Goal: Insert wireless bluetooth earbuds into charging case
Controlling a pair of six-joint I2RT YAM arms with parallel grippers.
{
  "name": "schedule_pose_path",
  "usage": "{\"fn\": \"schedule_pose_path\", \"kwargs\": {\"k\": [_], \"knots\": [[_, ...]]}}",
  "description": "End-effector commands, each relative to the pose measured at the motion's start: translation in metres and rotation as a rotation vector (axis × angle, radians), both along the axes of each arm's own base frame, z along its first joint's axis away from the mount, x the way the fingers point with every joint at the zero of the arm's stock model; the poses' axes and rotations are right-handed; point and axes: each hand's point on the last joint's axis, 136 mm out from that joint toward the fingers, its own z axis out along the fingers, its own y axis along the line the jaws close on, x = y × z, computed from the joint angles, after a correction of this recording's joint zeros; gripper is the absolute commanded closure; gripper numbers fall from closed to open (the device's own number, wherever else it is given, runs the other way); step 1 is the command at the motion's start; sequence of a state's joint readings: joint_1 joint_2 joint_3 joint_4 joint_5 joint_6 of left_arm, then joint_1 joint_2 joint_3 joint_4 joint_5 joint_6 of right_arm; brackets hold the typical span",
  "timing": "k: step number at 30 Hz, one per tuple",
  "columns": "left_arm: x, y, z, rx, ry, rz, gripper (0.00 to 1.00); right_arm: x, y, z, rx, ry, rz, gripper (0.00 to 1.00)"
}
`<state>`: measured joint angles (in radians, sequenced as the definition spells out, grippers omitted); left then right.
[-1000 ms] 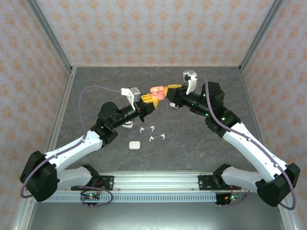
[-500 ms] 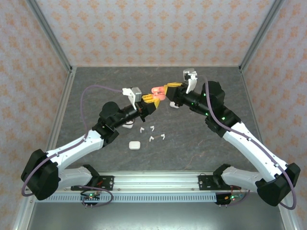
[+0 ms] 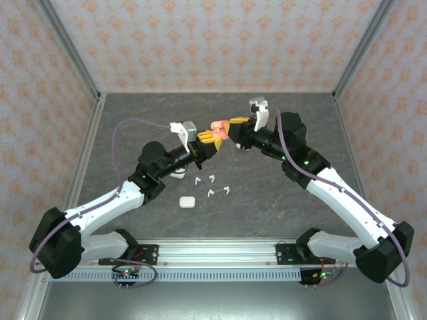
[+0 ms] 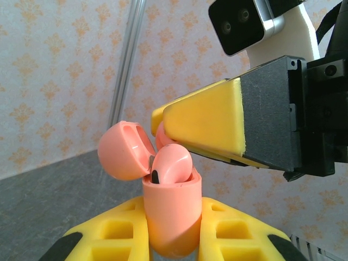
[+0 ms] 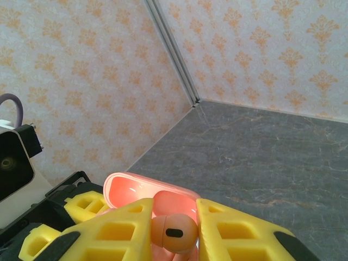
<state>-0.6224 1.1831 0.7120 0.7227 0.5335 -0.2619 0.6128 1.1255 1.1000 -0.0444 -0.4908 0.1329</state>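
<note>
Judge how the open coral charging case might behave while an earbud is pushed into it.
The case looks glossy and rounded, so it could slip or twist in the left pincer. Its hinged lid stands open and would probably flap shut if knocked. Being small hollow plastic, it is likely light and stiff.

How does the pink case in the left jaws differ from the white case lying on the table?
Colour: the pink case is coral, the white case white. State: the pink case's lid is flipped open, a bud at its mouth; the white case looks shut. Pose: the pink case is upright, clamped in the left gripper above the table; the white case lies free on it. Both are small rounded cases.
</note>
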Motion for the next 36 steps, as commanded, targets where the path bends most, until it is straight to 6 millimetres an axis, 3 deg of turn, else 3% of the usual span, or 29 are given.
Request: {"fn": "schedule_pose_path", "kwargs": {"k": [1,11,16,28,36], "knots": [[-0.003,0.001,0.032,-0.06,-0.069,0.01,1.0,-0.011,0.001,0.012,-0.002,-0.015,0.037,0.76],[-0.002,0.001,0.032,-0.063,-0.07,0.01,1.0,-0.02,0.004,0.006,0.0,0.052,0.08,0.72],[-0.002,0.0,0.03,-0.062,-0.067,0.009,1.0,-0.021,0.003,0.014,0.009,0.053,0.079,0.66],[-0.008,0.0,0.035,-0.067,-0.085,-0.015,1.0,-0.017,-0.03,0.038,-0.023,0.041,-0.046,0.29],[-0.017,-0.004,0.036,-0.067,-0.098,-0.065,1.0,-0.027,-0.016,0.021,-0.001,0.122,0.102,0.01]]}}
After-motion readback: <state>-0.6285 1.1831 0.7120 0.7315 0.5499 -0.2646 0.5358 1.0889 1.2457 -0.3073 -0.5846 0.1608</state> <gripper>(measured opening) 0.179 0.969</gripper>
